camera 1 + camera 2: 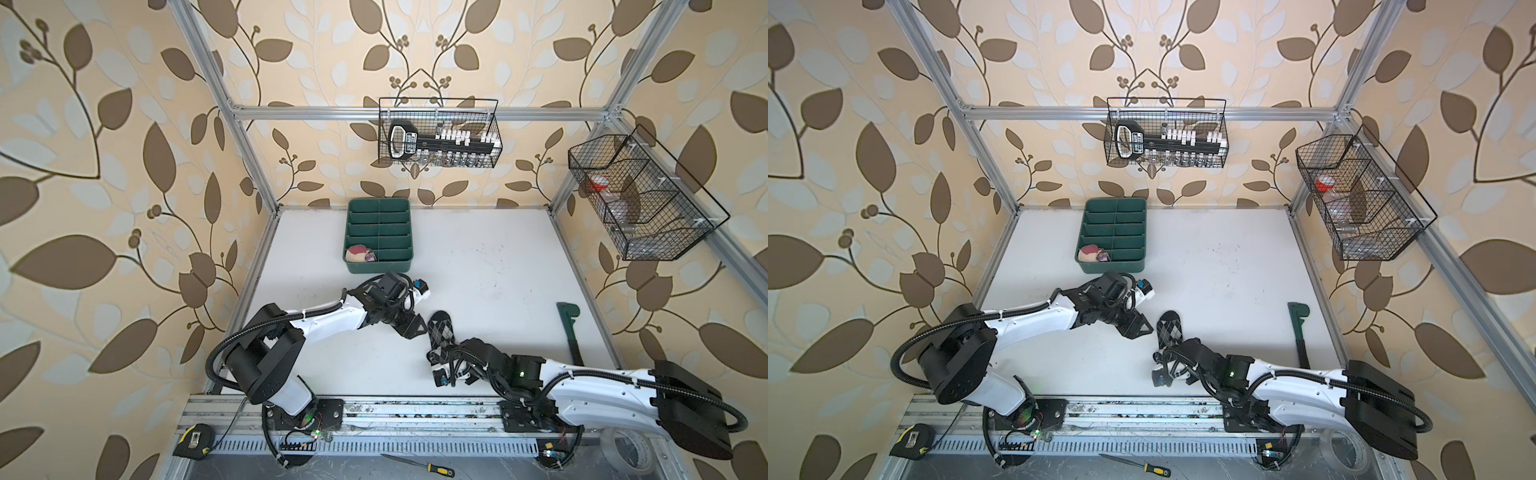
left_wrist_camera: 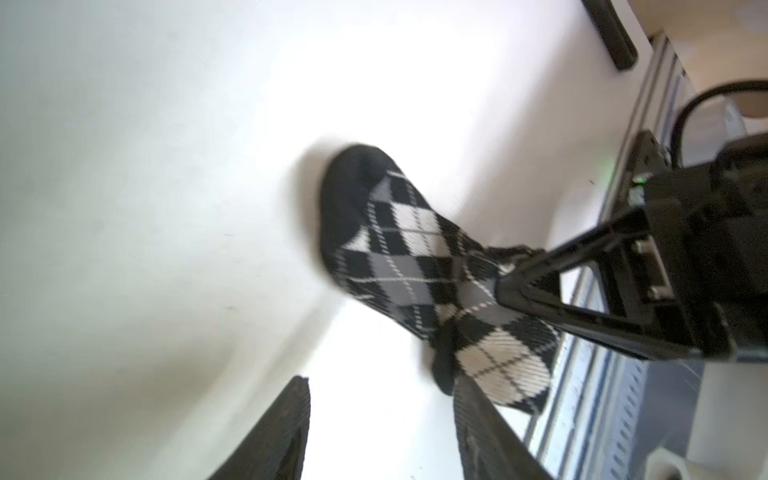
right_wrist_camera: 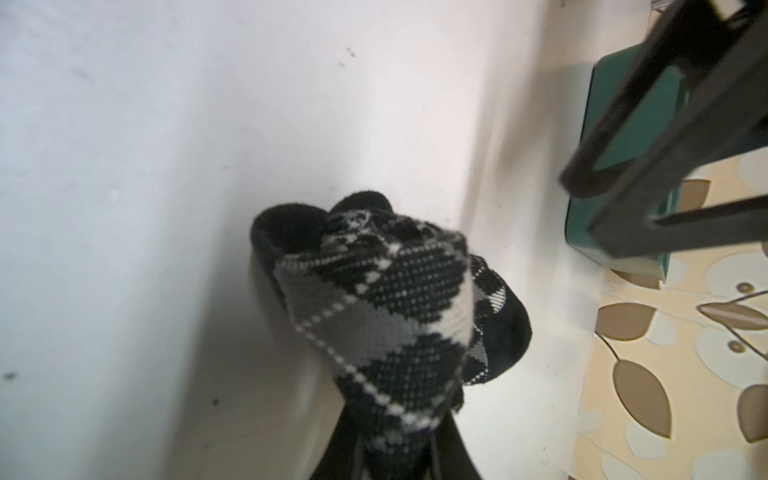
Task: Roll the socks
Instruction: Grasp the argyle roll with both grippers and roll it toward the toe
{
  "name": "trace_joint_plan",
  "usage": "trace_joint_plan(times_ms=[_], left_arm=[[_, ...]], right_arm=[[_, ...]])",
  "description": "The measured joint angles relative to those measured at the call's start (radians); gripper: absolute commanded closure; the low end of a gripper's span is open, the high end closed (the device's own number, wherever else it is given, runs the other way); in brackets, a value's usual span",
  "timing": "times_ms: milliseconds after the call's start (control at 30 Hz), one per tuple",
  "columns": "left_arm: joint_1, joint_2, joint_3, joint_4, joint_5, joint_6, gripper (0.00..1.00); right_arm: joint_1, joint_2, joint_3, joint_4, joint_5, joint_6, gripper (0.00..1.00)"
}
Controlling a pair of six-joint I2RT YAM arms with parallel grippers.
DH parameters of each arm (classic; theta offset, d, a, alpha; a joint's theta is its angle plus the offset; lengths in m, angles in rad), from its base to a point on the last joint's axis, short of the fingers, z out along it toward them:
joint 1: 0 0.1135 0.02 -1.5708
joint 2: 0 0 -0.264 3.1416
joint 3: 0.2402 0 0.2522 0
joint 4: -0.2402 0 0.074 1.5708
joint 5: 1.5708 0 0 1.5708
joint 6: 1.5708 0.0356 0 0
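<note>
The left tool (image 1: 415,330) is spread wide beside the toe of the argyle sock (image 1: 441,330) on the table (image 1: 490,266). The right tool (image 2: 505,286) pinches that sock's other end. The rolled-up beige sock (image 1: 360,253) sits in a corner box of the green tray (image 1: 378,268).

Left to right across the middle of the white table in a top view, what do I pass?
First the left gripper → long black-grey-white argyle fabric sock → green-headed pipe wrench with dark handle.
</note>
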Motion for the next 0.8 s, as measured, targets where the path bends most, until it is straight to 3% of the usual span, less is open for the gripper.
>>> trace_joint_plan(times_ms=[300, 600, 800], left_arm=[[-0.025, 0.121, 0.076, 0.021, -0.031, -0.063, 0.28], [-0.097, 0.201, 0.097, 0.033, -0.064, -0.136, 0.28], [-0.113, 0.241, 0.105, 0.059, -0.095, -0.19, 0.38]], right_arm=[[0.0, -0.051, -0.031, -0.021, -0.006, -0.027, 1.0], [0.006, -0.011, -0.031, 0.015, -0.005, -0.038, 1.0], [0.01, -0.007, -0.031, 0.024, -0.003, -0.041, 1.0]])
